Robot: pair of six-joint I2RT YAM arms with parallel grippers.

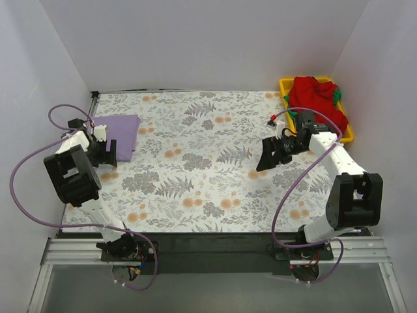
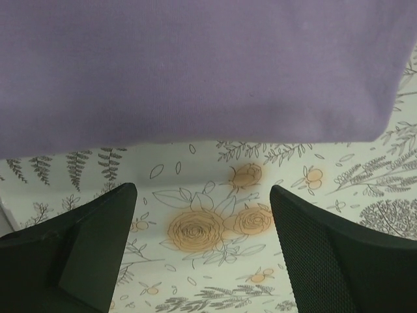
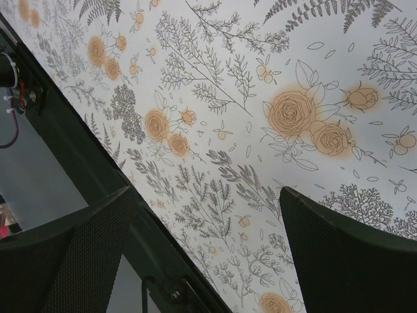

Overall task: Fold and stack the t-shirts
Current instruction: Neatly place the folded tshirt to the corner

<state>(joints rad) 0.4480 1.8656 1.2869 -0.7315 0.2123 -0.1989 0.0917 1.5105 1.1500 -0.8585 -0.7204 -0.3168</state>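
Note:
A lavender-purple t-shirt lies folded at the far left of the floral cloth; it fills the top of the left wrist view. My left gripper is open and empty, just in front of the shirt's near edge. A red t-shirt is heaped in the yellow tray at the back right, with a bit of green cloth beside it. My right gripper is open and empty, held above the floral cloth left of the tray. No pale pink shirt is in view.
The floral-patterned cloth covers the table. Its near edge meets a dark rail, also seen in the right wrist view. White walls close in the back and both sides.

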